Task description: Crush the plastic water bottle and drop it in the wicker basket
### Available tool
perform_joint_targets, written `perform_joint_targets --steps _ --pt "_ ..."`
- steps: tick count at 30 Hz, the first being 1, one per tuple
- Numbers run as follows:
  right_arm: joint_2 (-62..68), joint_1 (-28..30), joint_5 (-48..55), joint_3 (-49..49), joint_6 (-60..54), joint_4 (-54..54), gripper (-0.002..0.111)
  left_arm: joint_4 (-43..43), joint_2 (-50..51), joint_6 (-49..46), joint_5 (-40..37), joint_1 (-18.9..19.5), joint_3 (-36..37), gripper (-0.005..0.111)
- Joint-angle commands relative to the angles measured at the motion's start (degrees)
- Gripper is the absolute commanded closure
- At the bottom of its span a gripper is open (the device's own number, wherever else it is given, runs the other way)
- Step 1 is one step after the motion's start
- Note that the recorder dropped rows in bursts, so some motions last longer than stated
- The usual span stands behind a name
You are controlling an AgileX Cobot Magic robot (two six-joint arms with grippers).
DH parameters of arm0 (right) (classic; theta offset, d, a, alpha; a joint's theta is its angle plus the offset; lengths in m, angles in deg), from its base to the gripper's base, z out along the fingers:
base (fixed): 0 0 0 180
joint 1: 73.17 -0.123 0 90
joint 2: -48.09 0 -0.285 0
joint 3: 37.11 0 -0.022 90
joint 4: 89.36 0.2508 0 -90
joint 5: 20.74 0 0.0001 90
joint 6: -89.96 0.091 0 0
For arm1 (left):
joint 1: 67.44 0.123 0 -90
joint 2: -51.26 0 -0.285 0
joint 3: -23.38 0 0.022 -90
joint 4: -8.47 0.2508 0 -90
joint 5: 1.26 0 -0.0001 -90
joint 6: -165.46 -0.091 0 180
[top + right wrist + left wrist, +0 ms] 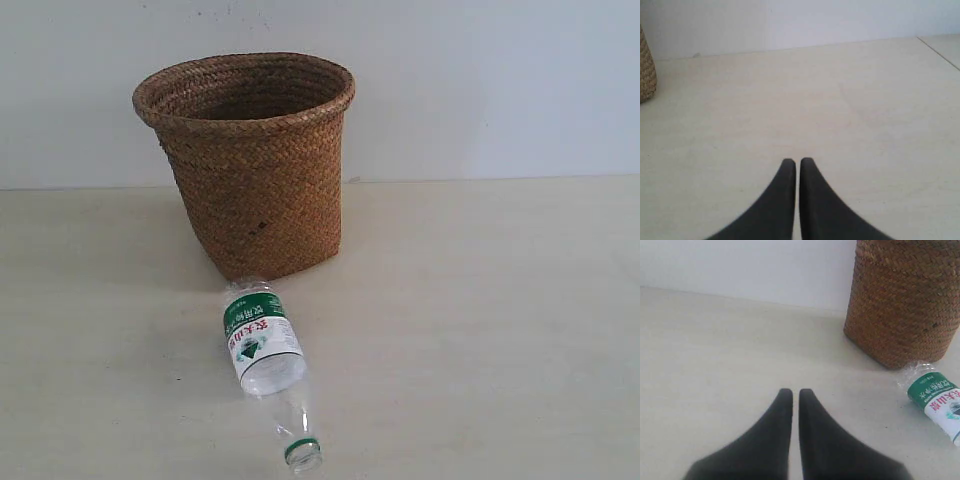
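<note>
The plastic water bottle (265,350) lies on its side on the table, base toward the wicker basket (250,160), open neck with green ring toward the front edge. Its base almost touches the basket's foot. In the left wrist view the bottle (935,400) lies beside the basket (905,300), off to one side of my left gripper (796,392), which is shut and empty. My right gripper (798,162) is also shut and empty over bare table; only an edge of the basket (646,70) shows there. Neither gripper appears in the exterior view.
A pale wall (480,80) rises behind the light table (480,320). A table edge or seam (940,50) runs across the corner of the right wrist view.
</note>
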Motion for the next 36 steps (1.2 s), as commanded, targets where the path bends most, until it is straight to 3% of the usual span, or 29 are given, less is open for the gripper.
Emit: perform_joint_targets --steps 1,5,11,16,23,27,31,36 --pt "-0.2 0.2 -0.3 0.0 0.0 -0.4 0.108 0.2 -0.2 0.4 0.0 0.2 0.2 0.103" --pt "-0.2 0.2 -0.3 0.0 0.0 -0.4 0.108 -0.2 -0.2 -0.3 2.8 0.2 0.2 0.103" --pt "-0.2 0.2 -0.3 0.0 0.0 -0.4 0.108 -15.2 -0.2 6.7 12.5 0.2 0.2 0.103" --pt "-0.2 0.2 -0.3 0.0 0.0 -0.4 0.108 -25.4 -0.2 9.6 15.1 0.2 0.2 0.103" --pt "-0.2 0.2 -0.3 0.0 0.0 -0.4 0.108 -25.5 -0.2 9.3 16.6 0.1 0.2 0.103" --pt "-0.2 0.2 -0.3 0.0 0.0 -0.4 0.108 -25.3 0.4 0.1 10.4 -1.8 -7.6 0.103" --pt "-0.2 0.2 -0.3 0.0 0.0 -0.4 0.108 -26.0 9.1 -8.0 0.5 -3.3 -17.6 0.103" --pt "-0.2 0.2 -0.3 0.0 0.0 -0.4 0.108 -41.2 26.3 -29.4 -15.8 -3.6 -26.1 0.103"
